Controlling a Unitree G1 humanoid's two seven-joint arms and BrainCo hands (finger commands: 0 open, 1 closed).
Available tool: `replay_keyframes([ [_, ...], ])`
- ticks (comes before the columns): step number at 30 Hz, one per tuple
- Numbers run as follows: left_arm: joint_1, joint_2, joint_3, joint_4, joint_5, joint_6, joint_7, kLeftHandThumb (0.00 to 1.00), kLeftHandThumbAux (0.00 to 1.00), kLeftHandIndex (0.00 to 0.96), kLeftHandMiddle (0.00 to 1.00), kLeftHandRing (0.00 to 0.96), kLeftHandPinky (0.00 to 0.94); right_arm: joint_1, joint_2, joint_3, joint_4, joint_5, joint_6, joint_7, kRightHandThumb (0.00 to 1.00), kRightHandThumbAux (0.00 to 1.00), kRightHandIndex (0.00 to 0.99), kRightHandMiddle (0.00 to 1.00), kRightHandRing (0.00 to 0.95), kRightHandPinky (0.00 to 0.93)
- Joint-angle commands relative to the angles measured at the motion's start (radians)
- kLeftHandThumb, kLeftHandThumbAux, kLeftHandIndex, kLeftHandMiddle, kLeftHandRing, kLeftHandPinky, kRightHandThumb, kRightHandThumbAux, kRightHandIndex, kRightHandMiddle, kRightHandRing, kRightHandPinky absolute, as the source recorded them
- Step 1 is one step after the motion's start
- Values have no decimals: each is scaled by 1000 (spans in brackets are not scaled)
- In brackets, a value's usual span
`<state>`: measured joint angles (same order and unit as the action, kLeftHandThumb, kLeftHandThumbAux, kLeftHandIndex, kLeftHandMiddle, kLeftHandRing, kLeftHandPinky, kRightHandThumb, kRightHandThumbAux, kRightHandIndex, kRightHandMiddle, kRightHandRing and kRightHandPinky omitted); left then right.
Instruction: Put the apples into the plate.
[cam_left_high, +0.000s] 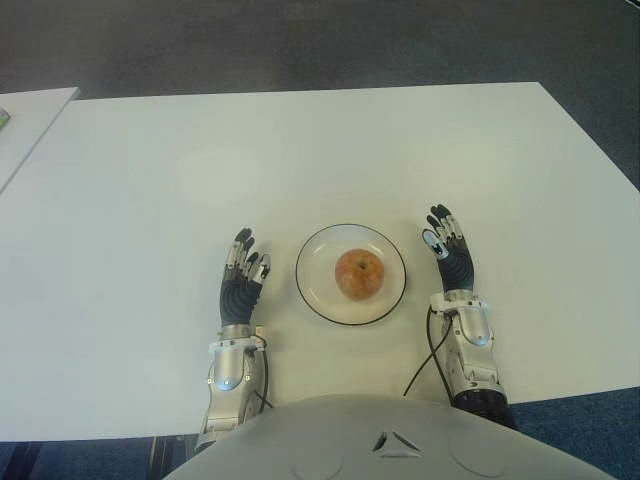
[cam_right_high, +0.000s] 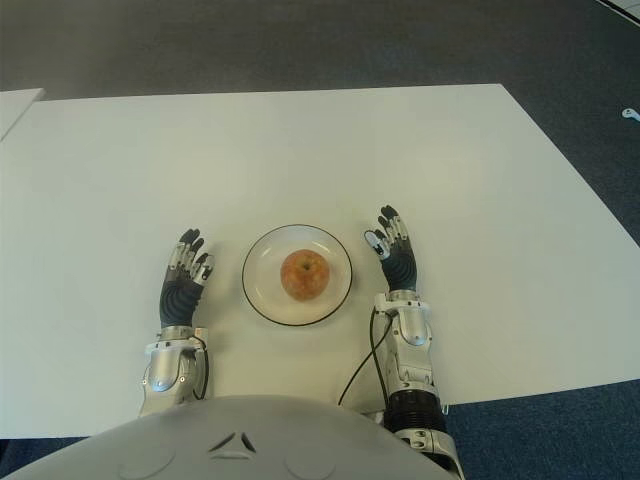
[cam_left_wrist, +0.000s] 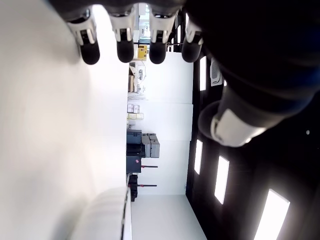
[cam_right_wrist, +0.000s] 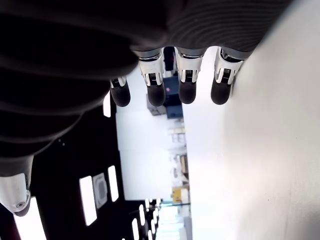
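Left hand (cam_left_high: 240, 275): positioned over the white bench (cam_left_high: 150, 180) near its near edge, just beside the plate (cam_left_high: 318, 294) on that plate's left side, not touching it; fingers extended and relaxed, slightly apart, holding nothing. The left wrist view shows four straight fingertips (cam_left_wrist: 90, 51) in a row next to the bench surface with nothing between them and the thumb. Right hand (cam_left_high: 449, 252): over the bench near the near edge, just beside the plate on its right side, clear of the rim; fingers extended and loosely spread, empty. The right wrist view shows four straight fingertips (cam_right_wrist: 187, 90) lined up alongside the bench surface, nothing grasped. Plate: one, round, white with a thin dark rim, flat on the bench between the two hands, close to the middle of the near edge. Apple (cam_left_high: 359, 274): one, reddish-orange with yellow patches, sitting in the centre of the plate, stem hollow facing up, well inside the rim and touched by neither hand. Cable (cam_left_high: 428, 355): dark, running along the right forearm down toward the near edge of the bench. Second white surface (cam_left_high: 25, 115): partly visible beyond the far left corner of the bench, separated from it by a narrow gap. Floor (cam_left_high: 300, 45): dark grey carpet past the far edge.
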<state>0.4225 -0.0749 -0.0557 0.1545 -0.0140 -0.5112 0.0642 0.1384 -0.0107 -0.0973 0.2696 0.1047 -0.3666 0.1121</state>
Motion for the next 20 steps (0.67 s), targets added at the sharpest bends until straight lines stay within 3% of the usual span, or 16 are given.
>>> replay_keyframes([
  [1,16,-38,-10,22,-23,38,-3,0,656,26,2,0,0,30,10,4,34,8,43,1,101,487,0,0,0,0],
  [10,35,-34,-31,-45,2,112,14,0,668,18,0,0,0,23,11,6,40,-1,37,-5,100,445,0,0,0,0],
  [20,47,-30,-41,-69,-5,110,-2,0,714,26,0,0,0,21,3,20,45,-14,32,3,98,428,0,0,0,0],
])
